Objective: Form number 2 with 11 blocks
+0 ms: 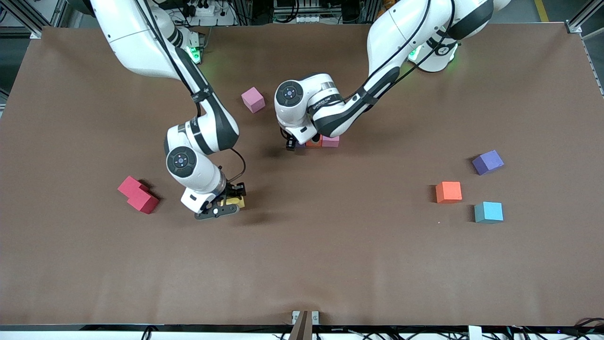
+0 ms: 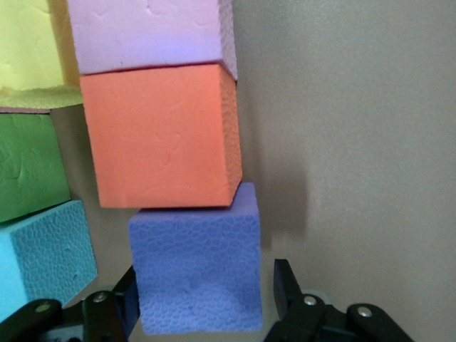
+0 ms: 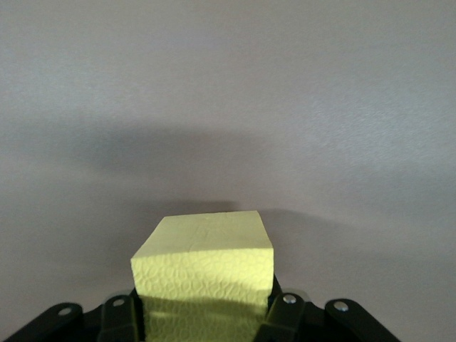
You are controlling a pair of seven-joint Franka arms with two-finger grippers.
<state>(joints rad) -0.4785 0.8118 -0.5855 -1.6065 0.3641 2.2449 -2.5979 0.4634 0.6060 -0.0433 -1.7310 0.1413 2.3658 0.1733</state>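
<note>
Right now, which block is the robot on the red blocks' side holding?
Start at the two red blocks near the right arm's end of the table. Beside them, the right gripper is shut on one yellow block. It is the only block in that arm's fingers.

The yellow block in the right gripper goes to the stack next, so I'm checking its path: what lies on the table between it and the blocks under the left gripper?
Nothing: the front view shows bare brown table between the yellow block and the blocks.

small purple foam cube [image 2: 196, 274]: matt, pebbled skin
brown table covering [image 1: 330, 264]: matt, cloth-like
white arm shells [image 1: 141, 42]: glossy plastic
</note>
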